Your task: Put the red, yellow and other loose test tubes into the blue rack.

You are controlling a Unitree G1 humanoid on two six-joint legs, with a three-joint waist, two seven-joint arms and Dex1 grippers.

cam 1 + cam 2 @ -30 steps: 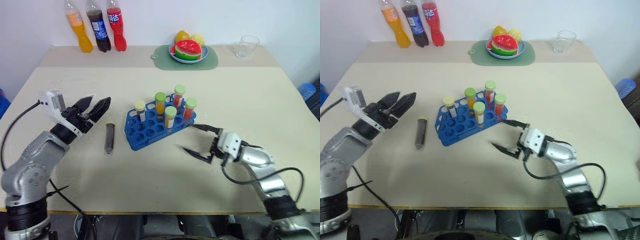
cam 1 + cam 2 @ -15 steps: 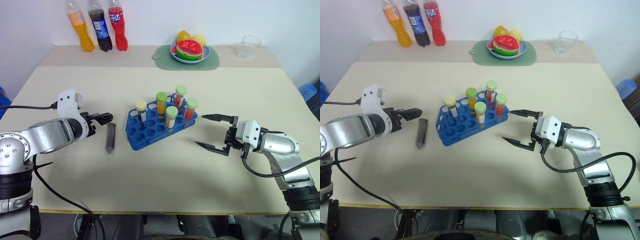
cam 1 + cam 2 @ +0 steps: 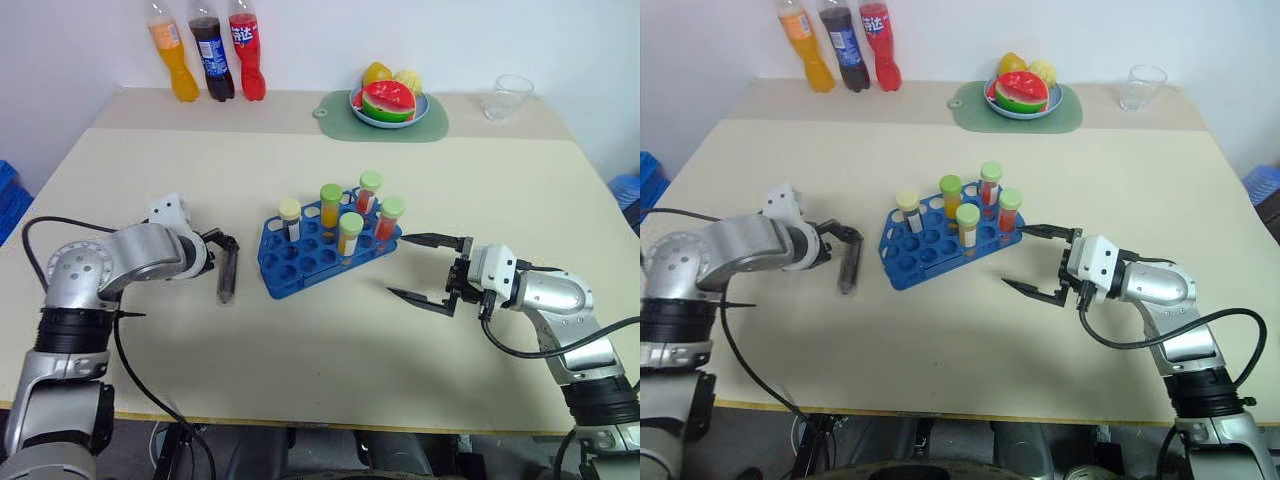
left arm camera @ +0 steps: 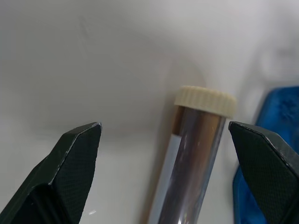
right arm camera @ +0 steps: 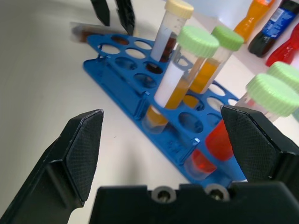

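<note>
One loose test tube with a pale cream screw cap and dark brown contents (image 3: 228, 278) lies flat on the beige worktop (image 3: 320, 380), just beside the left edge of the blue plastic rack (image 3: 300, 275), which already holds five capped tubes standing upright. The left end effector (image 3: 222, 243) is angled down over the capped end of the lying tube; in its wrist view the two black fingers (image 4: 77, 154) stand wide apart on either side of the tube, with nothing gripped. The right end effector (image 3: 430, 270) hovers just beside the rack's right corner, near the tube of red liquid with a green cap (image 3: 386, 218), its fingers also spread wide and empty. The likely step is closing on the lying tube to lift it. The risks, as I judge them: the tube is round and smooth, so fingers that close off-centre could roll or squirt it away, possibly against the rack; a grip right at the cap end would leave the long body hanging and prone to pivot when it is stood up; and the right end effector, so close to the rack, could nudge it and shift the empty holes.
</note>
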